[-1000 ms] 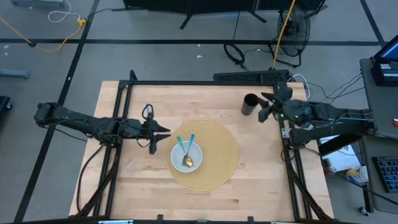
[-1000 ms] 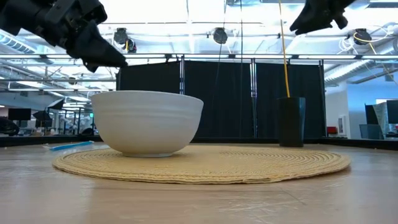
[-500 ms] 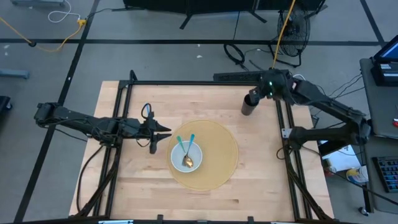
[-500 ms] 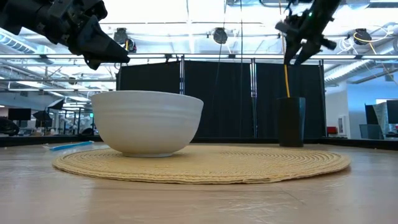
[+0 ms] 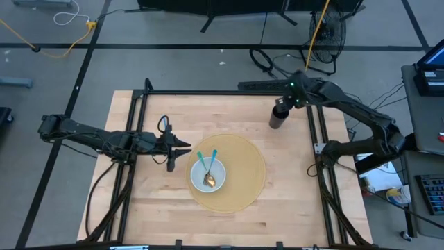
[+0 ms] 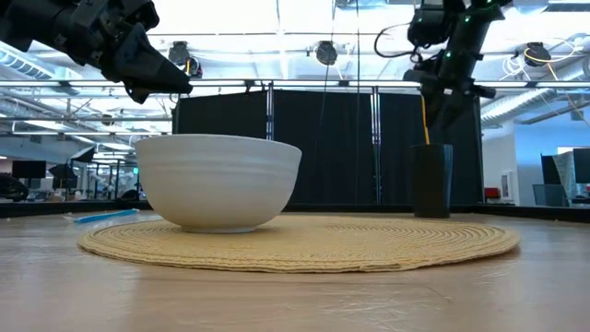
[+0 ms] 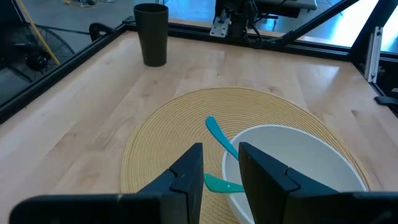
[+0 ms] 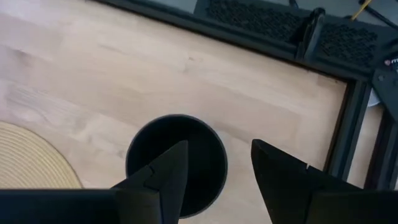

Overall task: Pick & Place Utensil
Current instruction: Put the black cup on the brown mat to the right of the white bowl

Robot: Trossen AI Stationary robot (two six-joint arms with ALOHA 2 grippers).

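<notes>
A white bowl [image 5: 208, 174] stands on a round woven mat [image 5: 243, 173] at mid-table. Two teal-handled utensils [image 5: 202, 162] lie in the bowl with a gold spoon head [image 5: 209, 181] at the bottom, their handles leaning on the rim [image 7: 217, 133]. A black cup [image 5: 277, 117] stands upright on the wood at the far right. My right gripper [image 8: 217, 155] is open and points down just above the cup's mouth [image 8: 177, 158]; it also shows in the low view [image 6: 444, 97]. My left gripper [image 5: 182, 147] is open and empty, raised just left of the bowl.
Black frame rails [image 5: 208, 92] run along the table's far, left and right sides. A power strip [image 8: 261, 15] lies beyond the far rail. A thin blue object [image 6: 101, 216] lies on the table at the left in the low view. Bare wood [image 5: 208, 219] shows near the front edge.
My right gripper has swung from the table's right edge toward the far left, to over the black cup. It has tipped to point down and come lower toward the cup's mouth. The bowl, the utensils and the cup have stayed where they were.
</notes>
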